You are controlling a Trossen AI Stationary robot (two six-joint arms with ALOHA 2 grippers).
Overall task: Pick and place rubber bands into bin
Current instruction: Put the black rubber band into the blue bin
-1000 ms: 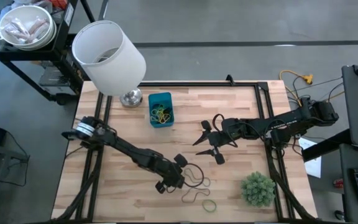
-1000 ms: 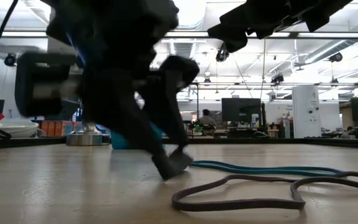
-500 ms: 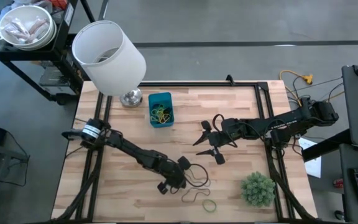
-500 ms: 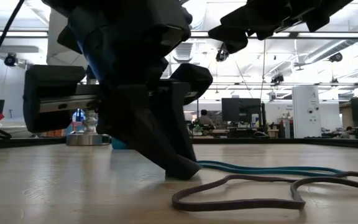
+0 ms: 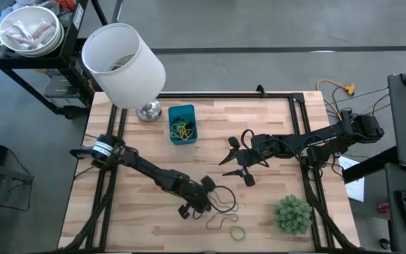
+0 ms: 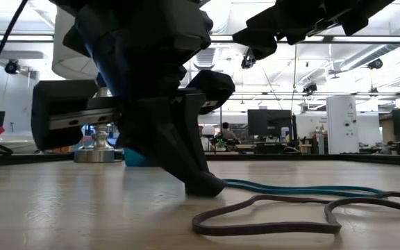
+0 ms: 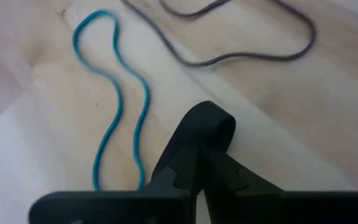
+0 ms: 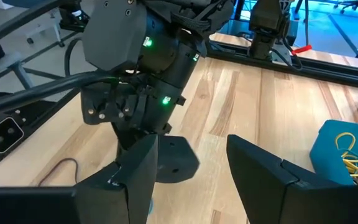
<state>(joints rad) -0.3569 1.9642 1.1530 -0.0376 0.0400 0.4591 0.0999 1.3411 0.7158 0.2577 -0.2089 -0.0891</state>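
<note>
As the left gripper [image 7: 197, 155] snapped shut from part open, you pinched the thin teal rubber band [image 7: 114, 99] on the wood — lift toward the small blue plastic bin [image 5: 182, 123] at twelve o'clock; right gripper [image 5: 240, 164] waited open.

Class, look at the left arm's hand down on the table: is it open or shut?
Shut. In the left wrist view the left hand has both fingers pressed together, tips on the table beside the blue rubber band. Whether it pinches that band, cannot tell.
</note>
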